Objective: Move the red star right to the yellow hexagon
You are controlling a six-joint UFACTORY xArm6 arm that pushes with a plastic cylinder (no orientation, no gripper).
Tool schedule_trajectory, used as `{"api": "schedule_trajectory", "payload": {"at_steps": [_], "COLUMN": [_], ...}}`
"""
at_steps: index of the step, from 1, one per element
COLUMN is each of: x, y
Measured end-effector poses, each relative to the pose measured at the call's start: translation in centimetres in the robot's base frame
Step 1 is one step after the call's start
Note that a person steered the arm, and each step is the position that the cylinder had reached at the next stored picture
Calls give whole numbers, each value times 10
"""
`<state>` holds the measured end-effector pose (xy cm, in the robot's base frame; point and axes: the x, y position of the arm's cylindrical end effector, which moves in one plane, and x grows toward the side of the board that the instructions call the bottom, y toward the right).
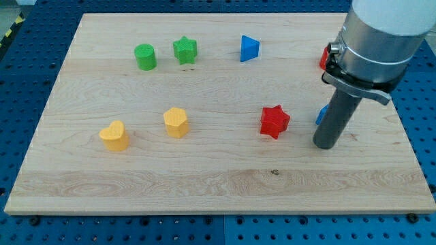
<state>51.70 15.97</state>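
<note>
The red star (274, 121) lies on the wooden board, right of the middle. The yellow hexagon (176, 122) stands to its left, about a quarter of the board's width away. My tip (325, 145) rests on the board to the right of the red star and slightly lower in the view, with a small gap between them.
A yellow heart (114, 135) lies left of the hexagon. A green cylinder (145, 56), a green star (184, 50) and a blue triangle (249, 48) sit near the view's top. A red block (324, 58) and a blue block (321, 114) are partly hidden behind the arm.
</note>
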Motion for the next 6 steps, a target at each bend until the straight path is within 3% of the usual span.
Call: {"api": "schedule_trajectory", "payload": {"at_steps": [2,4,6], "x": [-25,-18,-61], "y": [-46,-155,-76]}}
